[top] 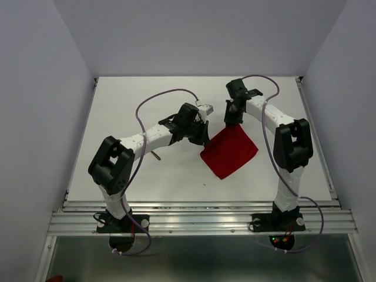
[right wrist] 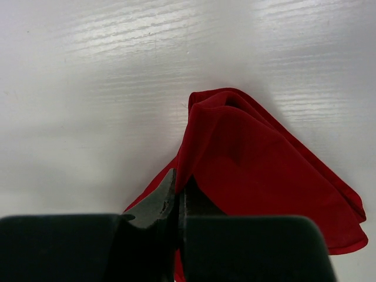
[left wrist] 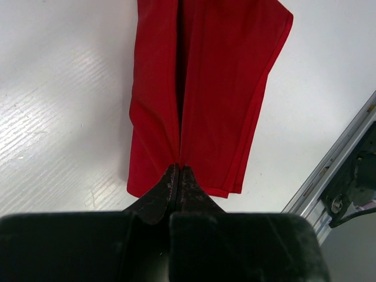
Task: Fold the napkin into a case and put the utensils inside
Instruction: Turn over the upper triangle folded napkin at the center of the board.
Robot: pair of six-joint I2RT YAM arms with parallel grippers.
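The red napkin (top: 230, 154) hangs folded between both grippers, its lower part resting on the white table. My left gripper (top: 205, 138) is shut on the cloth's left corner; in the left wrist view the napkin (left wrist: 217, 88) stretches away from the pinched fingertips (left wrist: 178, 168) with a crease down the middle. My right gripper (top: 231, 120) is shut on the far corner; in the right wrist view the napkin (right wrist: 264, 170) drapes down from its closed tips (right wrist: 179, 178). One thin dark brown utensil (top: 154, 156) pokes out from under the left arm, mostly hidden.
A metal rail (top: 200, 205) runs along the table's near edge and shows in the left wrist view as the rail (left wrist: 335, 170). White walls enclose the table (top: 147, 94) on three sides. The arms' cables loop above the far half.
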